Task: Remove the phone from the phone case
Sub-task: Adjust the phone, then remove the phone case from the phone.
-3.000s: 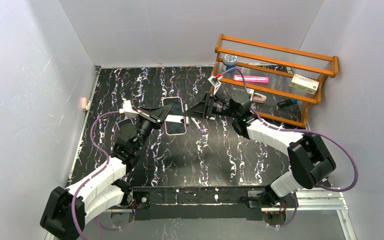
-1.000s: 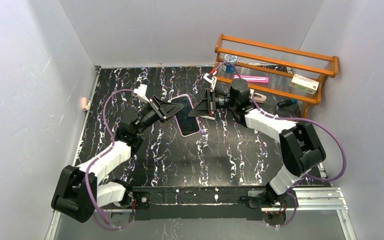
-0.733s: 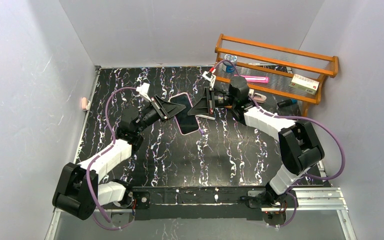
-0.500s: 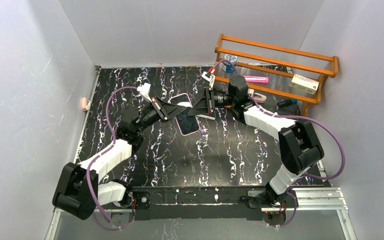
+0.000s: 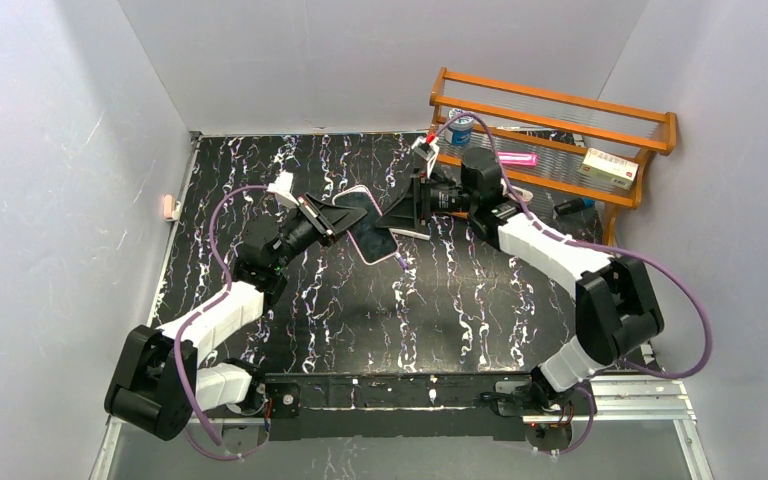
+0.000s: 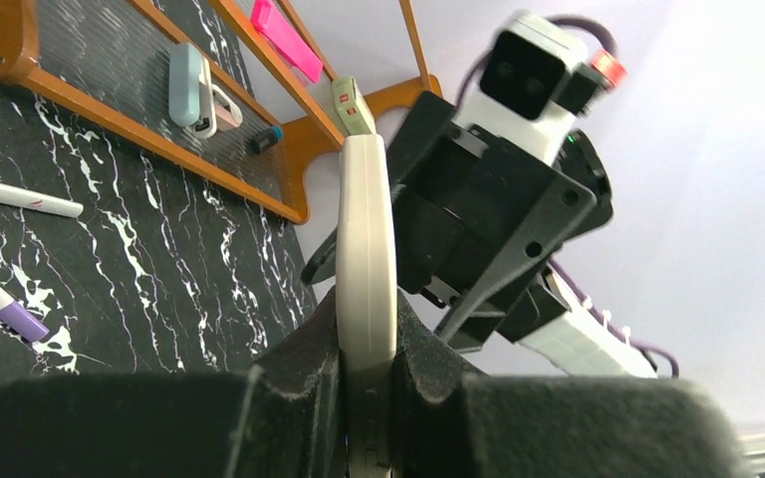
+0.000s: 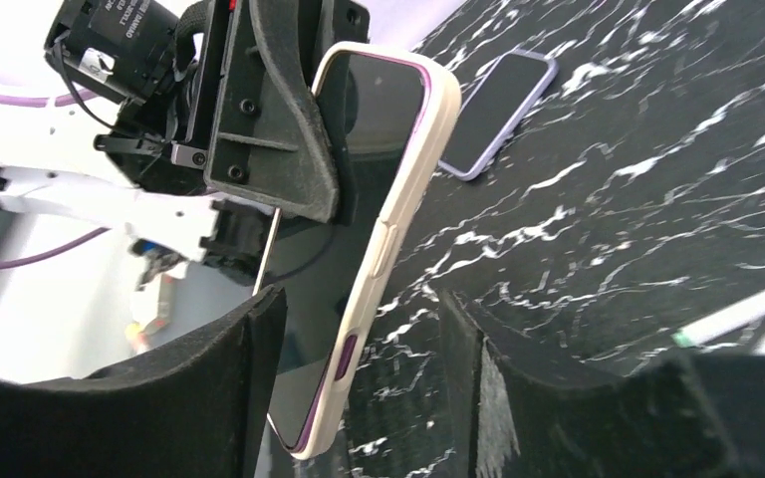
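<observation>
Cream phone case (image 7: pixel 398 224) with phone (image 7: pixel 369 129) inside, left claw (image 6: pixel 367 309) clamped on its faces (held off the table (image 6: pixel 159 259)), right claw (image 7: pixel 359 299) wide around the other end

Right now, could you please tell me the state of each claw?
Left claw: shut on the phone case.
Right claw: open, its fingers on either side of the phone case.

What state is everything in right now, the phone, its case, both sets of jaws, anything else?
Phone: inside its case, held in the air, screen dark.
Case: on the phone, gripped at one edge.
Left jaws: shut on the case.
Right jaws: open, straddling the phone's free end.
Second phone: lying flat, screen up.
</observation>
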Robot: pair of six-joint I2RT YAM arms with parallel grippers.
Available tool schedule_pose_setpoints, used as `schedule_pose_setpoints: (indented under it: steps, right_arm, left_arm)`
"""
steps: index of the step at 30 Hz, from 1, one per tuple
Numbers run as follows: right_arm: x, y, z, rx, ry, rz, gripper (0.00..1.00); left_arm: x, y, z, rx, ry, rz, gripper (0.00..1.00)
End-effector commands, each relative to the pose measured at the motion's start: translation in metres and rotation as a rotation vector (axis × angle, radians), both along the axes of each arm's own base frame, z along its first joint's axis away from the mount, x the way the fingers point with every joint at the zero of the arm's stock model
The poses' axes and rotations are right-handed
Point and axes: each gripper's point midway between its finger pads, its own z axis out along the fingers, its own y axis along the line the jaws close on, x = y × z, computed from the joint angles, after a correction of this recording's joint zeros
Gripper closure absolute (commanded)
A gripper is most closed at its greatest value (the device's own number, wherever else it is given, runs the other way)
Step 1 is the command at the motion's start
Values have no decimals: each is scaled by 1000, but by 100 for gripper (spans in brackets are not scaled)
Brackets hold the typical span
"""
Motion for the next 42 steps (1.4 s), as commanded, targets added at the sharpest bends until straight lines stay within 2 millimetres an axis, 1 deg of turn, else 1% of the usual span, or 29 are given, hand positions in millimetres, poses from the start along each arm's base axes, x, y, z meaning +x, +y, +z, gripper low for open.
schedule_pose_setpoints:
  steps: [1, 5, 9, 13, 15, 19, 21, 24, 28, 33, 42]
  right_arm:
    - [13, -13, 22, -7, -199, -134, 33]
    - [10, -20, 23, 15, -177, -202, 31]
    - [4, -25, 22, 51, -100, -256, 31]
    - [-1, -30, 24, 109, -15, -312, 33]
    - [-5, -29, 25, 147, 23, -324, 35]
    - [-17, -21, 33, 233, 61, -299, 37]
    - [-20, -18, 36, 265, 77, -290, 40]
    - [-30, -8, 42, 307, 92, -255, 43]
    - [-40, 5, 47, 349, 92, -238, 46]
    - [-41, 16, 50, 367, 104, -234, 49]
    - [-37, 27, 39, 357, 142, -258, 51]
  left_arm:
    - [9, 12, 26, -87, -26, 84, 100]
    - [14, 23, 32, -107, -41, 162, 100]
    - [20, 34, 41, -138, -50, 239, 100]
    - [25, 43, 47, -163, -57, 296, 100]
    - [27, 48, 51, -181, -58, 327, 100]
    - [28, 57, 56, -206, -68, 377, 100]
    - [29, 59, 59, -218, -69, 389, 100]
    - [30, 62, 57, -237, -53, 411, 100]
    - [28, 57, 57, -251, -43, 399, 100]
    - [28, 58, 56, -272, -33, 427, 100]
    - [23, 58, 59, -301, -44, 433, 100]
